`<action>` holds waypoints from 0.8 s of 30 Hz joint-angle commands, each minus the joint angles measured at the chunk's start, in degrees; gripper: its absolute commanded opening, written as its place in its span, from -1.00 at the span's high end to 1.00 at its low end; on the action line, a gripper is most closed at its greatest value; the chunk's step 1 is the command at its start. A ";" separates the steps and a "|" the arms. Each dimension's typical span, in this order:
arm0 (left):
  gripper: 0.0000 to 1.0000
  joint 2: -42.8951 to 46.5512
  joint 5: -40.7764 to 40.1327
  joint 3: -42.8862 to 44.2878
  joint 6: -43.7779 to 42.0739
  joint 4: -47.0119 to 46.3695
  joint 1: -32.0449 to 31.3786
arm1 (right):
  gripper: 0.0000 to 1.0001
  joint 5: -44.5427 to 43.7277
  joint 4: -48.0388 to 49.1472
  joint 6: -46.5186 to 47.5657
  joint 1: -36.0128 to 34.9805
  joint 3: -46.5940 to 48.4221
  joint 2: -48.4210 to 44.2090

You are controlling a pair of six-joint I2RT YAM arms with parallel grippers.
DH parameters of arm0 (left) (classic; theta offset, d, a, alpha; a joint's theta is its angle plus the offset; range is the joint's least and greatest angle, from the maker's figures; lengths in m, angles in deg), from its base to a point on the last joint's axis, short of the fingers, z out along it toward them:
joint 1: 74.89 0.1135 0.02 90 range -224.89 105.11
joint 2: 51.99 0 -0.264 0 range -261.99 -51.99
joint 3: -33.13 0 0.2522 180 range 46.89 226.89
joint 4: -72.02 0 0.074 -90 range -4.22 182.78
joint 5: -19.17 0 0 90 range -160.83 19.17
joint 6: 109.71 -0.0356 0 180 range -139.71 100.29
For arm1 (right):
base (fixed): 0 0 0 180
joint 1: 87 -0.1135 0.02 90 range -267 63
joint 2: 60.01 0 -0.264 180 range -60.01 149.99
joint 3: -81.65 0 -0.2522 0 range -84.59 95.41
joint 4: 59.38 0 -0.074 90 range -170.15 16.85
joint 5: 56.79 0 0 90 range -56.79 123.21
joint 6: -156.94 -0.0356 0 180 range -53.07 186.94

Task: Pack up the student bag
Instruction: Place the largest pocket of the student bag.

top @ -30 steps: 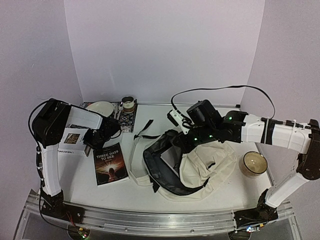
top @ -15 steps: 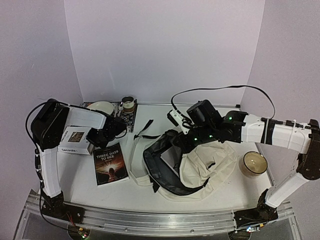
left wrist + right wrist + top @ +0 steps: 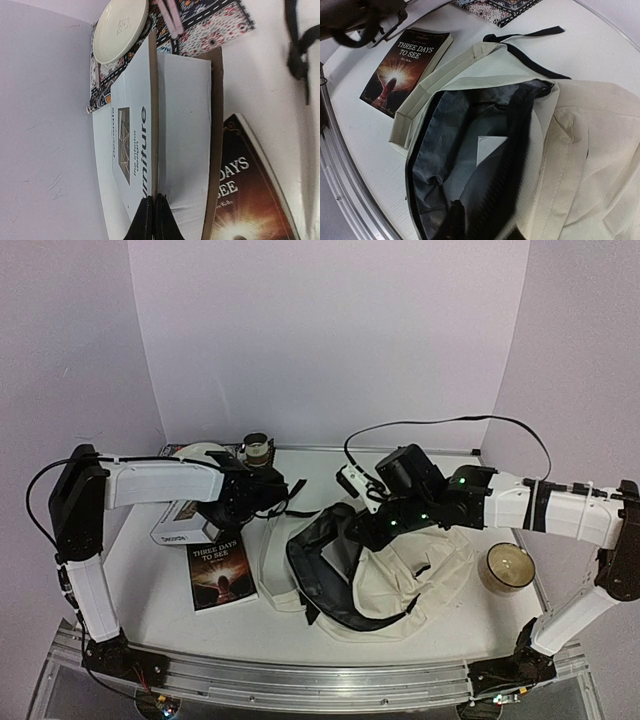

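Note:
The student bag [image 3: 420,575] lies at the table's centre right, cream fabric with a black zipper rim, its mouth gaping toward the left. A white sheet [image 3: 490,147] shows inside on the grey lining. My right gripper [image 3: 485,219] straddles the black rim at the far side of the mouth; its dark fingers blend with the rim, so the grip is unclear. My left gripper [image 3: 153,197] is shut on the front cover of a white furniture book [image 3: 130,125], which hangs open. That book [image 3: 182,528] sits left of the bag's strap.
A dark paperback, "Three Days to See" [image 3: 222,572], lies flat front left. A white plate [image 3: 200,455], a patterned placemat [image 3: 255,480] and a small cup [image 3: 257,448] sit at the back left. A bowl stands right of the bag. A black strap [image 3: 290,495] trails leftward.
My left gripper has shut on the white book and swung it right, from the table's left edge toward the bag. The right arm has barely moved.

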 commanded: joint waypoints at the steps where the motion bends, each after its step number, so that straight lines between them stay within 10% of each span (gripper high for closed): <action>1: 1.00 5.90 -2.21 2.53 1.57 2.02 -4.72 | 0.30 1.65 -1.01 -3.80 -0.27 -0.10 -2.35; 14: 1.00 10.65 -6.99 -0.80 3.46 1.83 -16.59 | -0.94 1.88 -2.40 -21.61 1.60 6.88 -3.66; 24: 1.00 9.02 -17.67 -3.28 5.83 1.31 -26.39 | -0.97 8.37 4.45 -37.94 5.28 9.60 3.88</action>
